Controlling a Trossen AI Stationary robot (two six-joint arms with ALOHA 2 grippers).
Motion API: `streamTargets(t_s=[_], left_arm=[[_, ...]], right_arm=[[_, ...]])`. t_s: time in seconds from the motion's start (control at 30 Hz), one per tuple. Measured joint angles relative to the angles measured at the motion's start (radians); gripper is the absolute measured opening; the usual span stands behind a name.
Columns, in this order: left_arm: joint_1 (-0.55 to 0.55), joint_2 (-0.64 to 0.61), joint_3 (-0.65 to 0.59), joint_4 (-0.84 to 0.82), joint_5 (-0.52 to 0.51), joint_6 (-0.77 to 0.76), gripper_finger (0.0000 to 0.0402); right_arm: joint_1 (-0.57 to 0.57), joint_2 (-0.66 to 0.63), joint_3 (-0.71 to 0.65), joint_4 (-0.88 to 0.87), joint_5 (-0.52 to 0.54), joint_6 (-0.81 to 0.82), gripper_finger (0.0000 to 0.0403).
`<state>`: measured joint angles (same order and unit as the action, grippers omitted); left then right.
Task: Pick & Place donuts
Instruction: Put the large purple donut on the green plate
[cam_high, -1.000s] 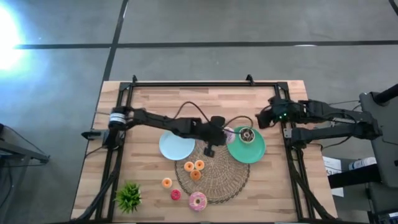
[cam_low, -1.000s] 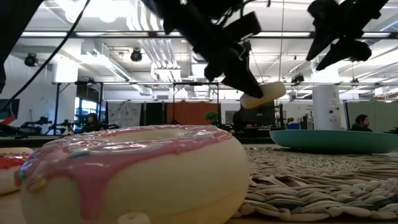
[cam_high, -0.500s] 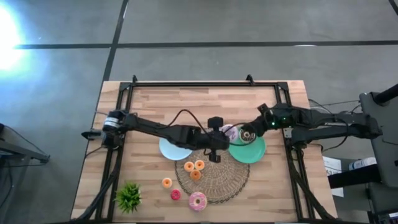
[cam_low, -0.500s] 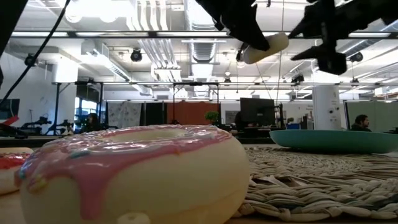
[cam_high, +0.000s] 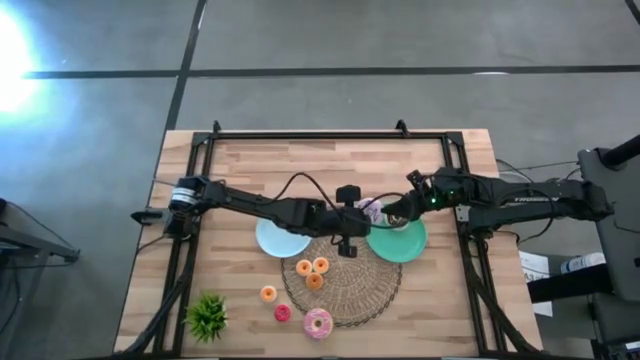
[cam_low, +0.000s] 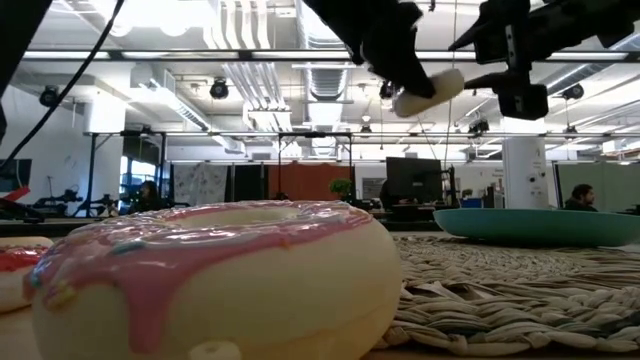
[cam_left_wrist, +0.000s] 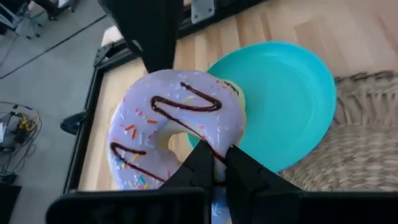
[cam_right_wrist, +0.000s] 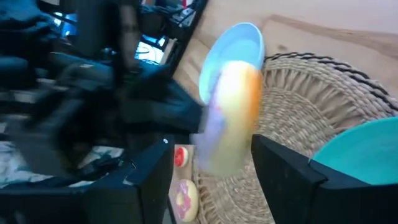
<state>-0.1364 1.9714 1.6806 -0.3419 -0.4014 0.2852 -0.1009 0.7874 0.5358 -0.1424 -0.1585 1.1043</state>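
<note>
The wooden table (cam_high: 250, 165) is carrying everything, with both dark arms reaching in over its middle from opposite sides. The left arm is stretching long and low from the table's left edge toward the centre, and the right arm is stretching in from the right edge to meet it. A round woven mat (cam_high: 350, 290) is lying at the centre front, with a green plate (cam_high: 410, 242) overlapping its right rear edge and a light-blue plate (cam_high: 272, 240) at its left rear edge.

The left gripper (cam_left_wrist: 214, 168) is pinching the rim of the lilac-white donut (cam_left_wrist: 177, 127), its fingers pressed together on the ring, and is holding it in the air above the green plate's left edge. The right gripper (cam_right_wrist: 211, 168) is standing with its fingers spread wide, one on each side of that same donut; whether they are touching it I cannot tell.

The pink-frosted donut (cam_high: 318, 322) is lying at the mat's front edge. Three tiny orange donuts (cam_high: 312, 270) are sitting on the mat, another orange one (cam_high: 268, 294) and a red-pink one (cam_high: 283, 313) are lying on the wood to its left. A small spiky green plant (cam_high: 207, 316) is standing at the front left corner.
</note>
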Motion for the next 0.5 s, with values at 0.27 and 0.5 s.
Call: streamTargets(t_s=[0.27, 0.5], left_arm=[[0.002, 0.014, 0.0, 0.034, -0.007, -0.007, 0.0], [0.013, 0.022, 0.001, 0.104, 0.017, 0.009, 0.0]], right_arm=[[0.0, 0.001, -0.001, -0.04, -0.002, 0.015, 0.0274], [0.0, 0.039, -0.001, -0.033, -0.018, -0.002, 0.0295]])
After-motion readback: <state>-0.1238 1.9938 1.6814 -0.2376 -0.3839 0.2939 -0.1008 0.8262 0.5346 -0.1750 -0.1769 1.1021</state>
